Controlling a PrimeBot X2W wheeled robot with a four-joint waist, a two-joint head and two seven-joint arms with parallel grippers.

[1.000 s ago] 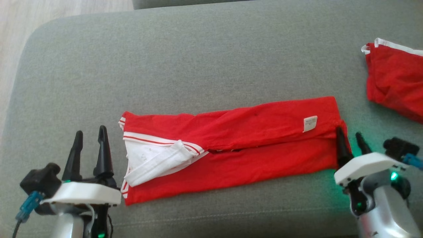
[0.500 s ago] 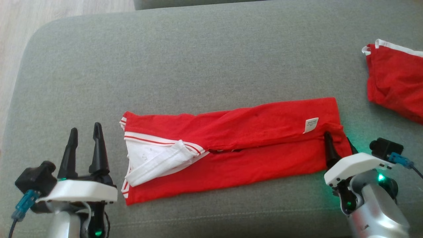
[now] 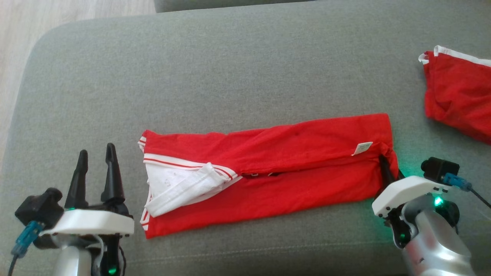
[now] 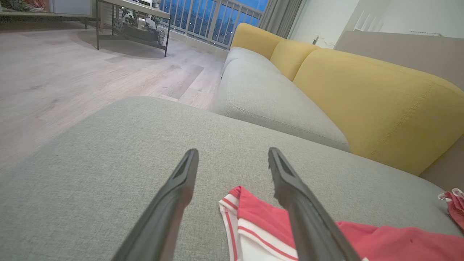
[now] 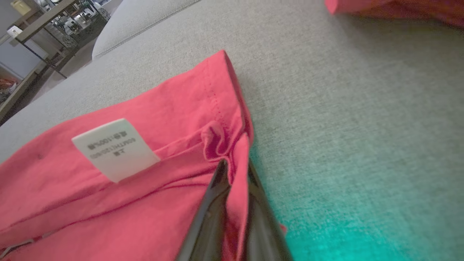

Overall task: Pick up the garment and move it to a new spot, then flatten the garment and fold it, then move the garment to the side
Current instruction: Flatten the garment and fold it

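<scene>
The garment is a red shirt with white, red-striped trim, folded into a long band across the grey cushion. Its collar end lies at the left and a white label sits near its right end. My right gripper is shut on the garment's right edge, and red cloth is pinched between the dark fingers. My left gripper is open, just left of the collar end and clear of the cloth.
A second red garment with white trim lies at the cushion's far right. Wooden floor shows beyond the cushion's rounded left corner. A grey and yellow sofa stands behind.
My right gripper slid left over the garment's right edge and shut on it, bunching the cloth there. My left gripper shifted slightly and stayed open.
</scene>
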